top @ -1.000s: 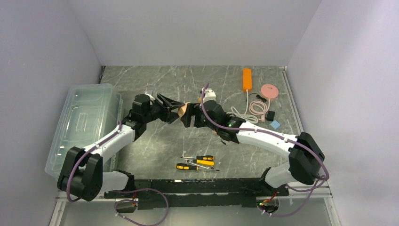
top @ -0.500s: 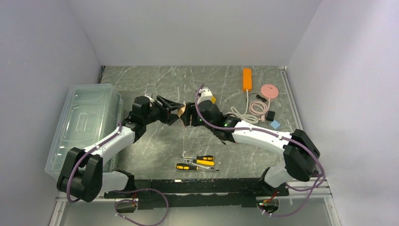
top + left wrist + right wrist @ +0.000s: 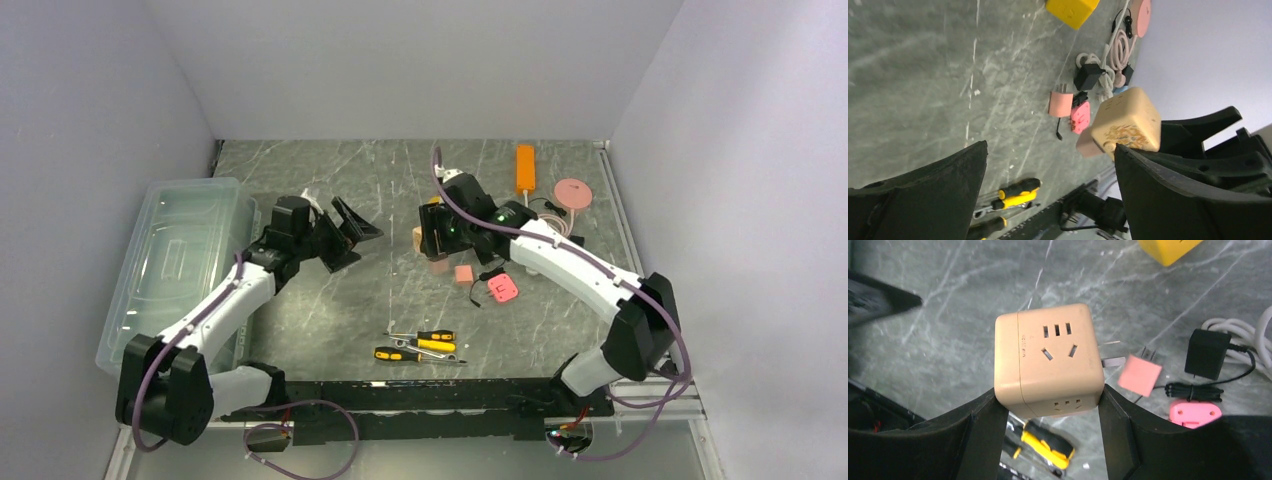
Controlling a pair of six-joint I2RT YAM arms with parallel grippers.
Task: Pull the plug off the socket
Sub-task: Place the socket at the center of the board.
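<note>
We hold the beige socket (image 3: 1048, 355) clamped by its side faces in the right claw (image 3: 1049, 402), above the table (image 3: 330, 300); if that pinch slackens, we judge the cube could drop onto the things below. One pink plug (image 3: 463, 273) lies free on the table, near this claw on its near side, apart from the socket. Our left claw (image 3: 1050, 150) stands wide apart and empty, well to the left

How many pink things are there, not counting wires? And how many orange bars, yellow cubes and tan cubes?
Pink things: 4 (small pink square plug, another pink plug at the held socket, bright pink flat piece, pink round disc)
Orange bars: 1 (long orange power strip)
Yellow cubes: 1 (yellow plastic cube)
Tan cubes: 1 (tan cube socket)
Total: 7
</note>
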